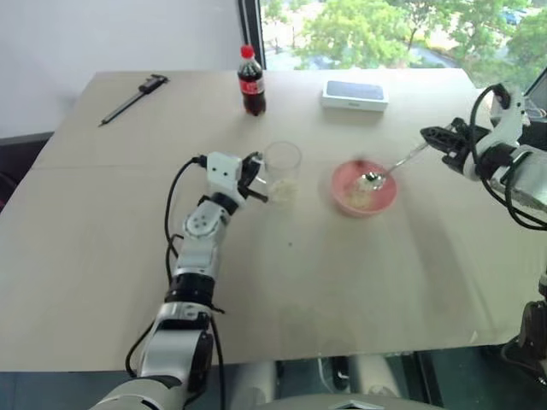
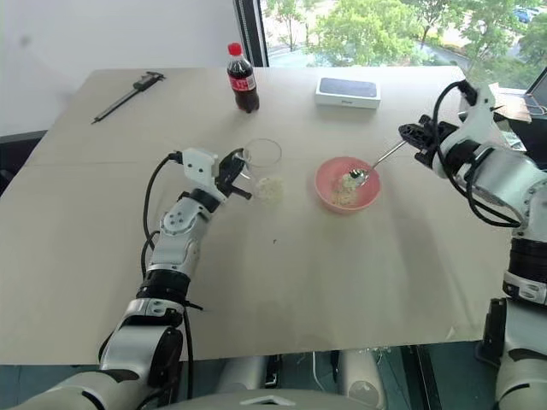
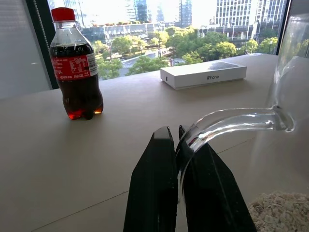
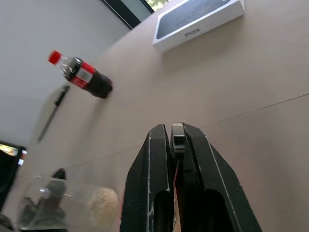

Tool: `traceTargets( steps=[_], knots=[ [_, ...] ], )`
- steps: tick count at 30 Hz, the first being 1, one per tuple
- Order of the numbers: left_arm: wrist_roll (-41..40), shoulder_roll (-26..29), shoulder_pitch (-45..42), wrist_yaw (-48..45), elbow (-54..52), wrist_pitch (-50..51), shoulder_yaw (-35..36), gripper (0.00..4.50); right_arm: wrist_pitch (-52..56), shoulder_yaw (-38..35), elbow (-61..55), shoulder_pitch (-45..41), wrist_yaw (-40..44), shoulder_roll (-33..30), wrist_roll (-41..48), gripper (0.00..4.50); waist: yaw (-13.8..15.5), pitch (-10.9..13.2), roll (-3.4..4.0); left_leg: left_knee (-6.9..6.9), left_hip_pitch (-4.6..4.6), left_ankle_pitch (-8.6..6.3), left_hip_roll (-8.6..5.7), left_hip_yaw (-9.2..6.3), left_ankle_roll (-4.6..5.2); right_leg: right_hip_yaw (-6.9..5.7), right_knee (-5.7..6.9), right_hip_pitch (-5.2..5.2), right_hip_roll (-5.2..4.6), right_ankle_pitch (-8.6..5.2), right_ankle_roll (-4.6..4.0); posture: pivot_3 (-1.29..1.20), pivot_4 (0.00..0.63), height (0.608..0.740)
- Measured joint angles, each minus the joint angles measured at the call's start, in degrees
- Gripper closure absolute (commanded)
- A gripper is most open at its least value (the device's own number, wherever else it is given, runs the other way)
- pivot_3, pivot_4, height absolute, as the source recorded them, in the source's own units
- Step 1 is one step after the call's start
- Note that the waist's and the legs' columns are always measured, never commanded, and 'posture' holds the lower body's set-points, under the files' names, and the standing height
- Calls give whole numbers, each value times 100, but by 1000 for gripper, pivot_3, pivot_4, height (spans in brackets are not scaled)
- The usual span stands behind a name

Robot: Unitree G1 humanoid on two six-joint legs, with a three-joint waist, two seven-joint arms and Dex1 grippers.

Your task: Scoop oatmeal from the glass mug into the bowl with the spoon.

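Now the right claw (image 2: 412,134), clamped on the spoon (image 2: 376,162), holds it over the bowl (image 2: 347,184).

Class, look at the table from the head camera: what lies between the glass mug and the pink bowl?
Nothing: in the right eye view the stretch of table between the glass mug and the bowl is bare.

Both arms are silver-grey jointed segments with black collars and looping black cables. White wrist blocks carry the left gripper (image 2: 238,175) and right gripper (image 2: 410,133), both black-fingered.
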Motion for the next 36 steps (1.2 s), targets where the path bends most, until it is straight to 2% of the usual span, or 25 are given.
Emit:
traceTargets(
  steps=[9,12,15,17,20,23,25,30,36],
  knots=[
    [-159,3,522,286,-974,852,150,4461,-303,1543,-1637,-450,2383,-815,-2855,4500,34,0,-1,2,-5,0,-1,-7,0,-9,-9,1,0,0,0,0,150,740],
    [-160,2,525,314,-1044,977,158,4461,-435,1843,-1843,-443,3000,-895,-3471,4500,52,0,-1,3,-4,0,-1,-7,0,-11,-9,1,0,0,0,0,150,740],
    [-160,2,528,337,-1078,1022,159,4461,-470,1797,-1828,-388,3223,-785,-3702,4500,62,0,-2,3,-4,1,-1,-6,-1,-11,-10,2,0,0,0,0,150,740],
    [-157,-6,532,350,-1084,1029,155,4461,-298,1242,-1433,-392,3025,-168,-3445,4500,59,-1,-3,5,-3,1,-2,-5,-3,-10,-7,2,0,1,0,0,150,740],
    [-159,-3,560,353,-1098,1021,168,4461,-56,542,-858,-582,2504,425,-2996,4500,66,1,-2,7,-3,2,-2,-3,-4,-10,-1,1,0,1,-1,0,150,740],
    [-158,0,580,355,-1104,1003,184,4461,201,-282,-500,-1162,1673,1222,-2005,4500,43,1,1,5,4,3,1,-6,-5,-9,12,0,3,0,-2,0,150,740],
    [-124,-1,579,352,-1100,974,149,4461,303,-534,-474,-1481,1202,1643,-1302,4500,39,0,1,4,5,2,1,-9,-4,-13,13,0,3,0,-2,0,150,740],
    [-59,-4,586,331,-1098,907,99,4461,400,-498,-351,-1510,585,2282,-717,4500,38,-1,0,9,3,2,-3,-3,-3,-9,14,3,-2,1,-1,0,150,740],
    [20,14,584,333,-1098,840,54,4461,333,-170,-348,-1435,473,2854,-754,4500,29,-2,1,8,3,2,-2,-6,-3,-11,18,2,-2,0,-1,0,150,740]
  ],
)
